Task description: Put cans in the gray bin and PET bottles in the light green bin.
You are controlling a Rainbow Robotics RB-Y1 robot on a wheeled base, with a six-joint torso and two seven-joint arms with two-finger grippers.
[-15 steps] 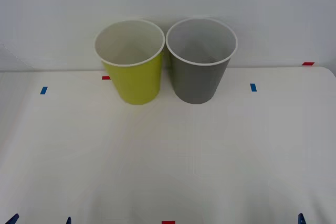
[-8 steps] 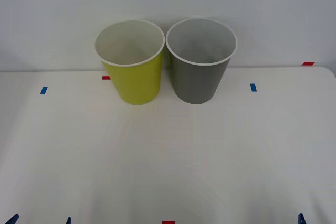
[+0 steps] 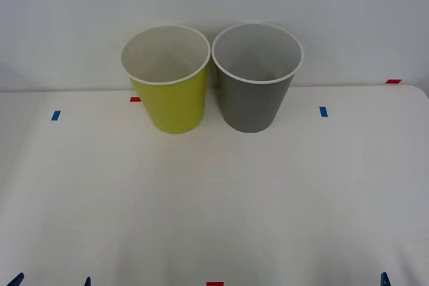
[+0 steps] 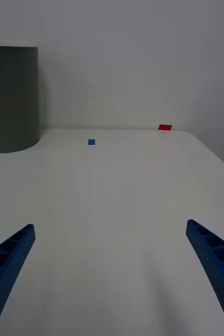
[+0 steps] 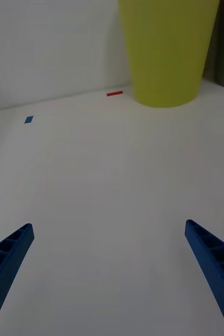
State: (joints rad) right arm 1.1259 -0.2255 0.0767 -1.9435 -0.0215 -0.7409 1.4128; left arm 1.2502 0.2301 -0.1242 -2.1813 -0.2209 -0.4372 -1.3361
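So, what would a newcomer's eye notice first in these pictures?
Two tall bins stand side by side at the far edge of the white table: the light green bin on the robot's left, the gray bin on its right. Near the robot, the left gripper and right gripper hover open over bare tabletop.

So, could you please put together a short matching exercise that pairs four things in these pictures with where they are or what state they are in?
Things:
1. light green bin
2. gray bin
3. left gripper
4. red tape mark

Places or states:
A. at the middle of the table's near edge
B. standing upright at the back of the table, on the robot's right
C. open, low over bare table near the robot
D. standing upright at the back of the table, on the robot's left

Pairs: 1-D, 2-B, 3-C, 4-A
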